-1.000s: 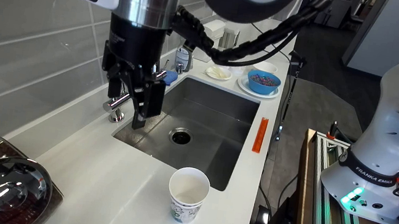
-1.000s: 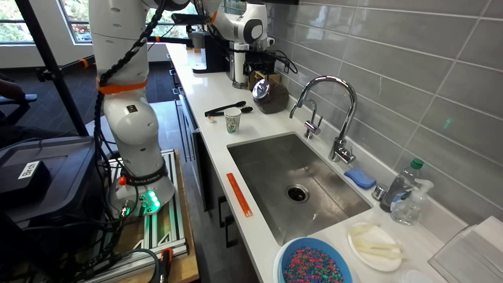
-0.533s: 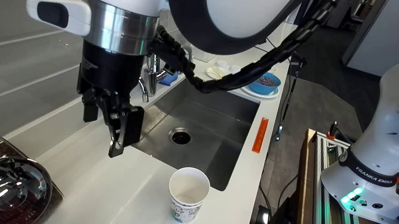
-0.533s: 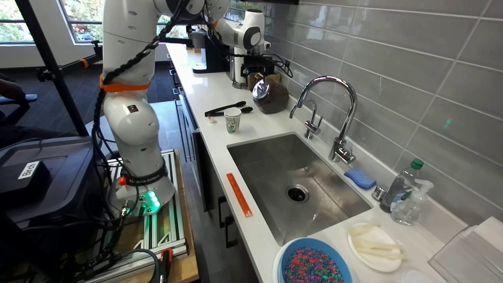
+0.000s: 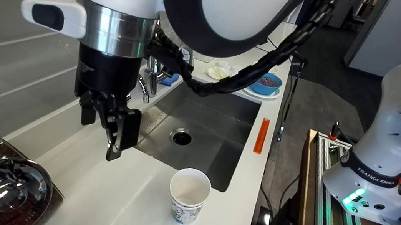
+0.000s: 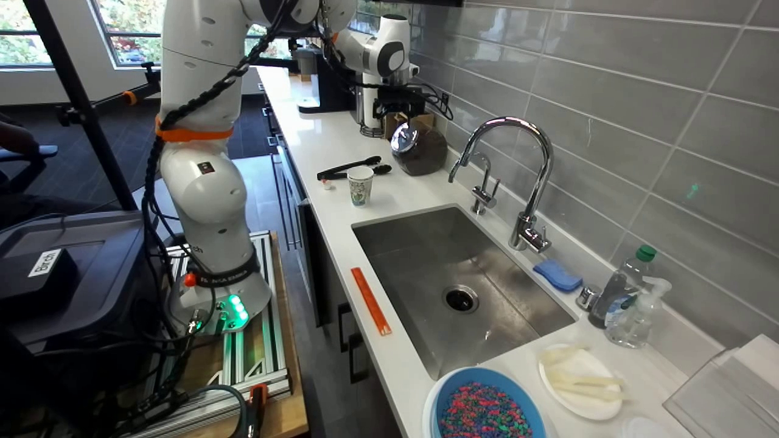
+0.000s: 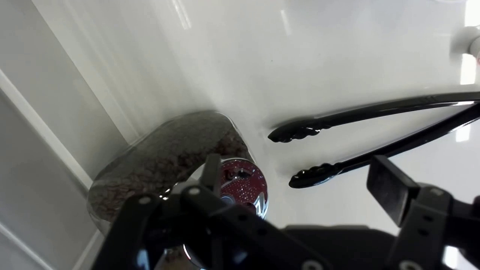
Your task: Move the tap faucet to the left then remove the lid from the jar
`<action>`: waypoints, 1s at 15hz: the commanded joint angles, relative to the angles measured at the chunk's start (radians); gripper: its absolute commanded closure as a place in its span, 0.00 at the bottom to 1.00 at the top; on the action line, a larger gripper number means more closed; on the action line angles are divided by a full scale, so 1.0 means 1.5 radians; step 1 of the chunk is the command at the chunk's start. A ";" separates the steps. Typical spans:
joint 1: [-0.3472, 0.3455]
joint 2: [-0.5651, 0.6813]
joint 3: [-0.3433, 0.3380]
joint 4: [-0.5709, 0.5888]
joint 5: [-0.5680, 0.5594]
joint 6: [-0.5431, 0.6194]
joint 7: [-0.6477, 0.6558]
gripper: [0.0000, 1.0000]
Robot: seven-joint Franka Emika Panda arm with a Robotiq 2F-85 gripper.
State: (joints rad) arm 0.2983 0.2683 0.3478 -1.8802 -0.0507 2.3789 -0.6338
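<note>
Black tool (image 7: pixel 301 182) gapes, apart from lid (image 5: pixel 0 192) and sink edge (image 6: pixel 406 219)

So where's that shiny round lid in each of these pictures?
In an exterior view: the lid is bottom left, cut off below.
In an exterior view: the lid is small, upper middle.
In the wrist view: the lid is lower middle, partly behind the gripper.
Shared landmark: the brown jar it sits on.

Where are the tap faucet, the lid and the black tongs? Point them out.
Tap faucet (image 6: pixel 540 176): in an exterior view, on the rising part of its neck.
Lid (image 5: pixel 5 196): in an exterior view, on its central knob.
Black tongs (image 7: pixel 375 112): in the wrist view, on the upper arm as pictured.
</note>
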 commanded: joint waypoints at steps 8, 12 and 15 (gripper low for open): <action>0.055 0.068 0.009 0.052 -0.053 0.030 0.124 0.00; 0.078 0.107 -0.005 0.073 -0.101 0.082 0.178 0.00; 0.100 0.132 -0.024 0.095 -0.136 0.110 0.241 0.00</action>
State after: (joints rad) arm 0.4043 0.4145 0.3480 -1.7888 -0.1947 2.5069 -0.3688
